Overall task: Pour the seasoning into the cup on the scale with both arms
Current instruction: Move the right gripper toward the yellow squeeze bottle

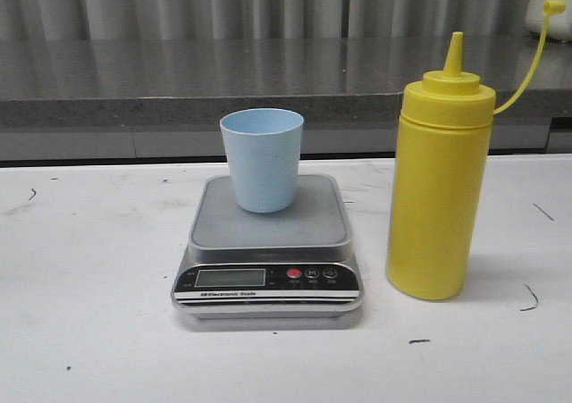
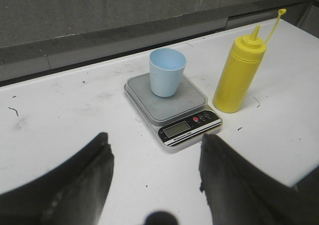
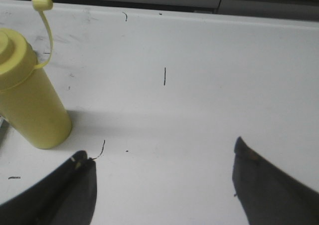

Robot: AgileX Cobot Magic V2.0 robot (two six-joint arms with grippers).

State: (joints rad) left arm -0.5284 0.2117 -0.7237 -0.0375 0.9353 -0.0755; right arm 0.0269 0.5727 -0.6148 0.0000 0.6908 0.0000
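Gaping, left gripper (image 2: 154,180) and right gripper (image 3: 162,182) hover; cup (image 1: 262,159) centred on scale (image 1: 268,242), bottle (image 1: 438,188) beside.

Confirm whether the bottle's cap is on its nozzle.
No: the seasoning has its nozzle bare, the cap hanging aside on its strap.

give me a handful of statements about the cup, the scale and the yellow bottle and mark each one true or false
1. The cup stands upright on the scale. True.
2. The seasoning bottle lies on its side. False: it stands upright on the table, on the scale's right.
3. The bottle's cap is off the nozzle, hanging on its strap. True.
4. The left pincer grips the cup. False: it is open, well short of the scale.
5. The right pincer is open and holds nothing. True.
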